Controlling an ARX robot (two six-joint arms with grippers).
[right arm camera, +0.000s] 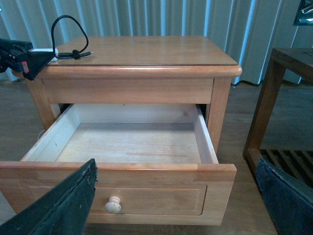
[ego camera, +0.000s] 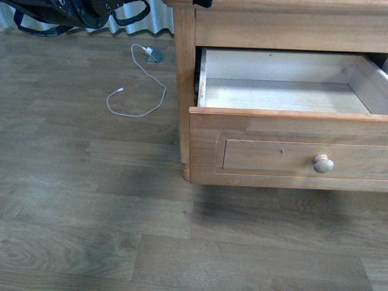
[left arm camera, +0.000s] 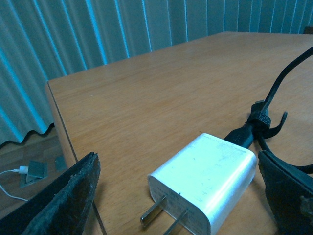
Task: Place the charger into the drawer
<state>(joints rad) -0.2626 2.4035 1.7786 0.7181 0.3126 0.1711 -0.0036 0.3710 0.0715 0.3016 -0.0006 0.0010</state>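
Note:
The charger (left arm camera: 205, 183), a small white brick with its two prongs toward the camera, lies on the nightstand top (left arm camera: 161, 88). Its thick black cable (left arm camera: 274, 95) loops off one end. My left gripper (left arm camera: 181, 196) is open and straddles the brick, one finger (left arm camera: 63, 200) on each side, neither touching it. In the right wrist view the charger's black cable (right arm camera: 68, 32) and the left gripper (right arm camera: 19, 58) sit at the nightstand's far left corner. The drawer (ego camera: 267, 130) (right arm camera: 161, 198) is pulled out, its pale inside bare. My right gripper (right arm camera: 176, 205) hangs open in front of the drawer.
A thin white cable with a plug (ego camera: 136, 91) lies on the wood floor left of the nightstand. My dark left arm is in front of the curtain. A dark wooden shelf unit (right arm camera: 274, 98) stands beside the nightstand. The drawer has a pale round knob (ego camera: 323, 163).

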